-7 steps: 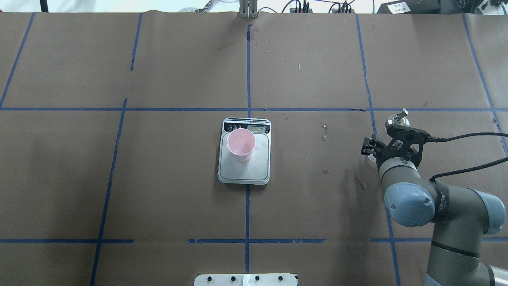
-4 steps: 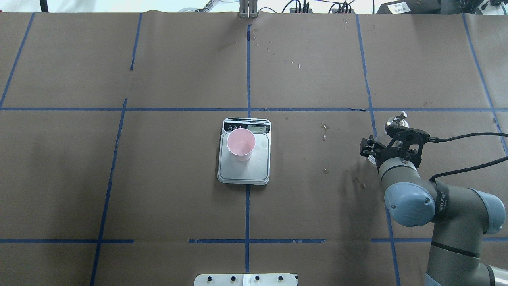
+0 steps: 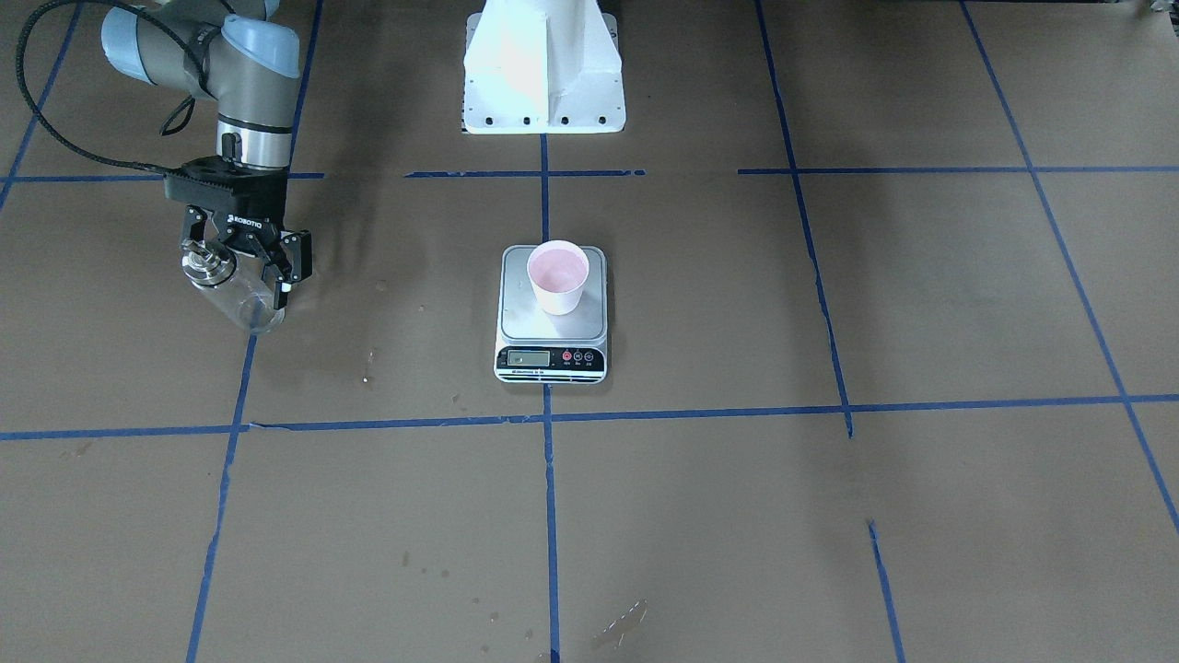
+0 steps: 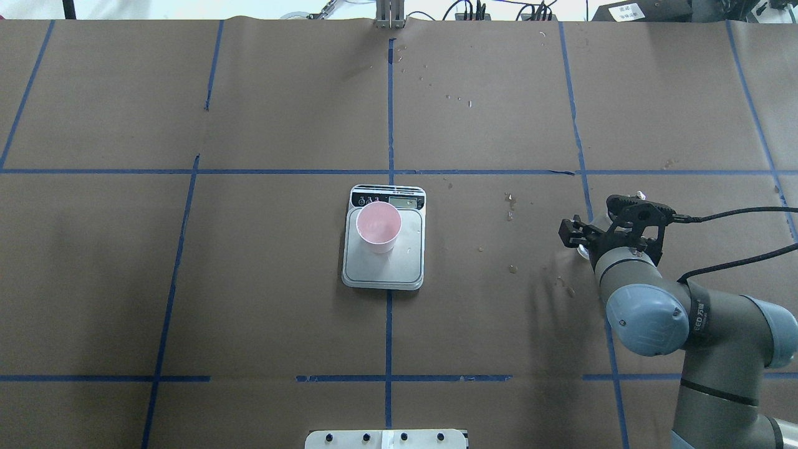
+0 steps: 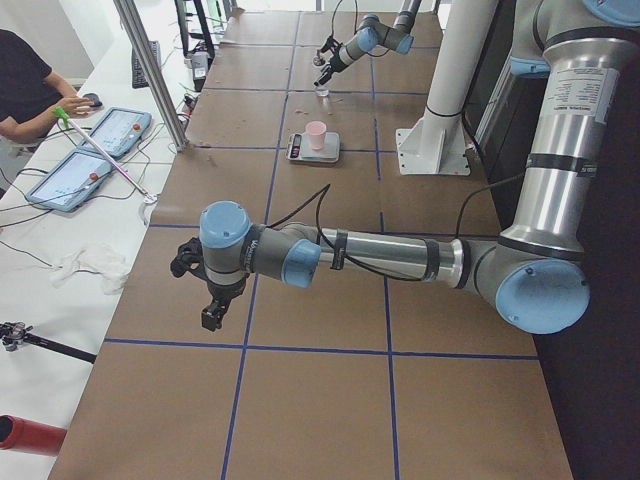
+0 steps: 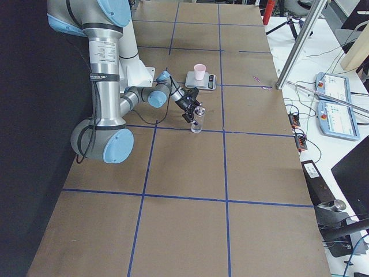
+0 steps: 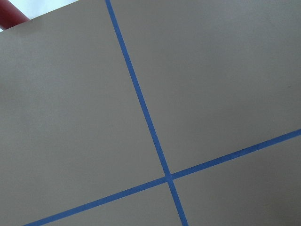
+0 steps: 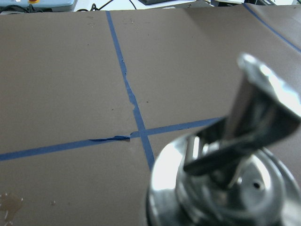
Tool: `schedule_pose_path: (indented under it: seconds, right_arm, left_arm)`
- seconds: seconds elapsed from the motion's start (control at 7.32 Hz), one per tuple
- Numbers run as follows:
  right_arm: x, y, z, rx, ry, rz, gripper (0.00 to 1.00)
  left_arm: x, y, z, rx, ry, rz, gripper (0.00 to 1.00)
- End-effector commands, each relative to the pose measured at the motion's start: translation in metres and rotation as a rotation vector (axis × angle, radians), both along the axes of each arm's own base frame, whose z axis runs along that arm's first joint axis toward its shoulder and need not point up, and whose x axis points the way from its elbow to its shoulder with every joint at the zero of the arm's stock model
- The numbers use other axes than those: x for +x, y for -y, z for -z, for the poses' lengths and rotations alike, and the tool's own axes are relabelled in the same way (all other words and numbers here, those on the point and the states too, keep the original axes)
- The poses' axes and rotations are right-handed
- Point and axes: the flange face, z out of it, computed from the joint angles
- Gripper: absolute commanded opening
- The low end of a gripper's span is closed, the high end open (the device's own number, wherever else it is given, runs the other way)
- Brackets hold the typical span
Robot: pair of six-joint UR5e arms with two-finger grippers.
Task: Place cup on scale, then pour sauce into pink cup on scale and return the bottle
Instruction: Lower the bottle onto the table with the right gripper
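The pale pink cup (image 4: 378, 226) stands upright on the far part of the scale's silver platform (image 4: 383, 271), at the table's middle; both also show in the front-facing view, the cup (image 3: 557, 274) and the scale (image 3: 551, 361). My right gripper (image 3: 241, 262) is open around the clear glass bottle (image 3: 247, 304) far to my right. Its fingers are around the bottle just below the silver collar (image 8: 221, 188), with the base on the table by a blue line (image 6: 197, 122). The sauce is too clear to make out. My left gripper (image 5: 212, 312) hovers over bare table far to my left. It is open.
Blue tape lines divide the brown paper table cover. Small wet spots (image 4: 511, 206) lie between the scale and the bottle. The white robot base (image 3: 542, 64) stands behind the scale. An operator's side table with tablets (image 5: 90, 150) runs along the far edge.
My right gripper at the bottle has barely moved. The spout that showed beyond the gripper from overhead is now almost hidden under it. Cup and scale are unmoved.
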Motion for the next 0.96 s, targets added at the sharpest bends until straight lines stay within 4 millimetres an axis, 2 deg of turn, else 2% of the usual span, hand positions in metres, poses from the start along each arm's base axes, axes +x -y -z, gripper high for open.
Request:
schedule_pose_path:
  seconds: [0.0, 0.27, 0.55, 0.68, 0.82]
  right_arm:
    - [0.011, -0.013, 0.016, -0.094, -0.035, 0.065, 1.00]
    - [0.028, -0.025, 0.035, -0.164, -0.082, 0.107, 1.00]
    - [0.054, -0.045, 0.065, -0.256, -0.180, 0.204, 1.00]
    - [0.073, -0.047, 0.080, -0.295, -0.195, 0.268, 1.00]
    - [0.096, -0.039, 0.095, -0.333, -0.185, 0.337, 1.00]
  left_arm:
    - [0.000, 0.003, 0.004, 0.006, 0.000, 0.001, 1.00]
    - [0.000, 0.002, 0.003, 0.005, 0.001, 0.001, 1.00]
    - [0.000, 0.002, 0.003, 0.005, 0.000, 0.001, 1.00]
    - [0.000, 0.002, 0.003, 0.005, 0.000, 0.001, 1.00]
    - [0.000, 0.002, 0.003, 0.005, 0.001, 0.001, 1.00]
